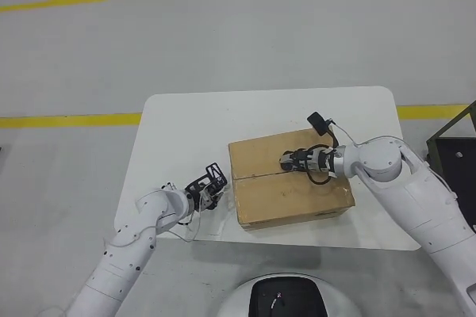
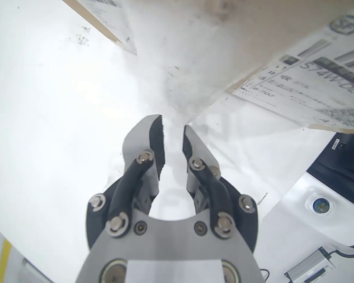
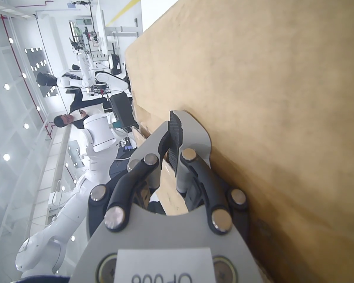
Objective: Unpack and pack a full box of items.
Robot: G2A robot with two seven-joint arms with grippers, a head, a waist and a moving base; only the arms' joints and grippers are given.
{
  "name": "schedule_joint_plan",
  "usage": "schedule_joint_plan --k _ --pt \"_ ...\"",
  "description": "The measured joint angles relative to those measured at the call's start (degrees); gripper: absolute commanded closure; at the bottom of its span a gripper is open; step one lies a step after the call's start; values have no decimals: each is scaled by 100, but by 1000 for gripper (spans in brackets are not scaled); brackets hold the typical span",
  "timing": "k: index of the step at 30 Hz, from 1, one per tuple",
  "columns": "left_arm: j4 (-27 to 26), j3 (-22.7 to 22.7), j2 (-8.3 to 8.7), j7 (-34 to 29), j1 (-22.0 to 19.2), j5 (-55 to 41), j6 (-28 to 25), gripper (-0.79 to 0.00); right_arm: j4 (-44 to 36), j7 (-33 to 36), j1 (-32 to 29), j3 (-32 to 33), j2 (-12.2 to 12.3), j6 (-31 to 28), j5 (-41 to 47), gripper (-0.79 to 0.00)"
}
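Left claw (image 1: 213, 183) parted and empty just beside the corner of the closed box (image 1: 295, 198) on the desk (image 1: 182, 119), likely to grip the loose clear film hanging from it, while right claw (image 1: 285, 161) sits clenched at its top seam, probably to work a flap open.

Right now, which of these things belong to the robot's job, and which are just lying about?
The job: cardboard box; left pincer, by its corner; right pincer, on its top.
Lying about: dark rack beside the table; yellow floor line; small grey unit with cable.
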Motion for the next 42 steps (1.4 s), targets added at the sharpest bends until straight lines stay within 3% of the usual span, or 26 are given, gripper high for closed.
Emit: schedule_joint_plan --k 7,18,19,20,22,23,24,25,29,42 --pt "-89 -388 92 -55 107 209 141 0 -8 -3 7 0 -3 23 -16 0" --pt "-1048 -1298 360 -381 739 323 70 0 18 21 58 -38 -22 2 -14 0" --pt "-1143 -1351 374 -400 790 338 53 -83 22 25 62 -39 -23 1 -14 0" --pt "-1206 -1388 383 -414 824 339 43 -249 25 26 64 -36 -23 -2 -15 0" --pt "-1315 -1462 398 -444 877 328 20 -502 32 24 63 -22 -20 -9 -19 0" --pt "-1379 -1518 407 -456 902 296 -5 -566 33 24 60 -8 -16 -10 -24 0" --pt "-1428 -1564 416 -462 918 270 -36 -714 32 22 57 3 -13 -10 -34 0" --pt "-1477 -1610 425 -471 935 250 -78 -785 28 19 53 14 -10 -8 -41 0" --pt "-1672 -1782 468 -494 1001 89 -436 -785 -1 17 31 39 -1 16 -63 0" --pt "-1673 -1784 469 -495 1002 86 -440 -785 -147 -184 -38 102 -11 -47 33 0"
